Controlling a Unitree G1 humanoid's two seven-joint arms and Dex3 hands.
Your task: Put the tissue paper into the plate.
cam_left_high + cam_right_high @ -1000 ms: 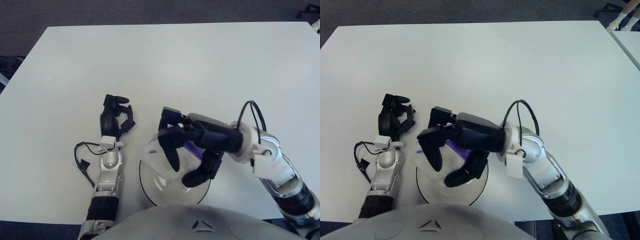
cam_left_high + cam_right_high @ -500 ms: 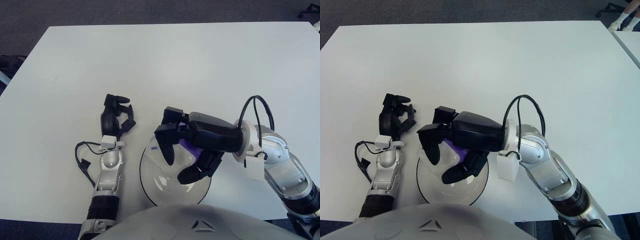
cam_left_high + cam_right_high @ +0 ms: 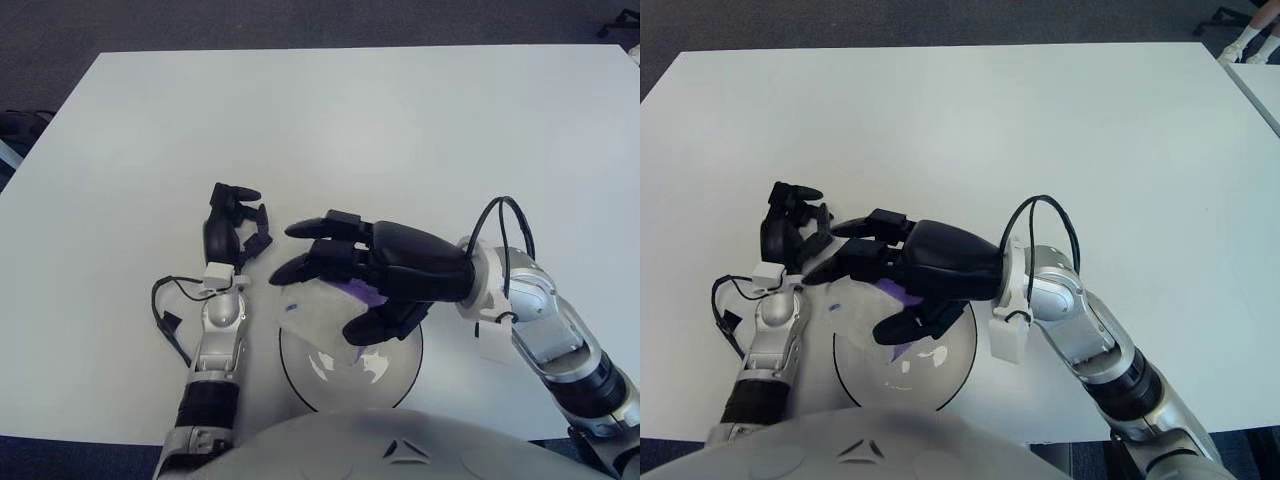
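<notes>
One step left: let go | right hand (image 3: 375, 280) over plate (image 3: 400, 362), fingers spread, tissue paper (image 3: 320, 312) maybe not gripped, lying in plate at 10 o'clock | left hand (image 3: 232, 228) idle, curled, at plate's 10 o'clock | next: lift away.

Before me spreads a broad white table (image 3: 400, 130), matte and evenly lit. Beyond its far edge runs dark grey carpet (image 3: 940, 20) (a chair base (image 3: 1225, 18) shows at the top right corner), with another pale tabletop's edge (image 3: 1265, 85) alongside.
</notes>
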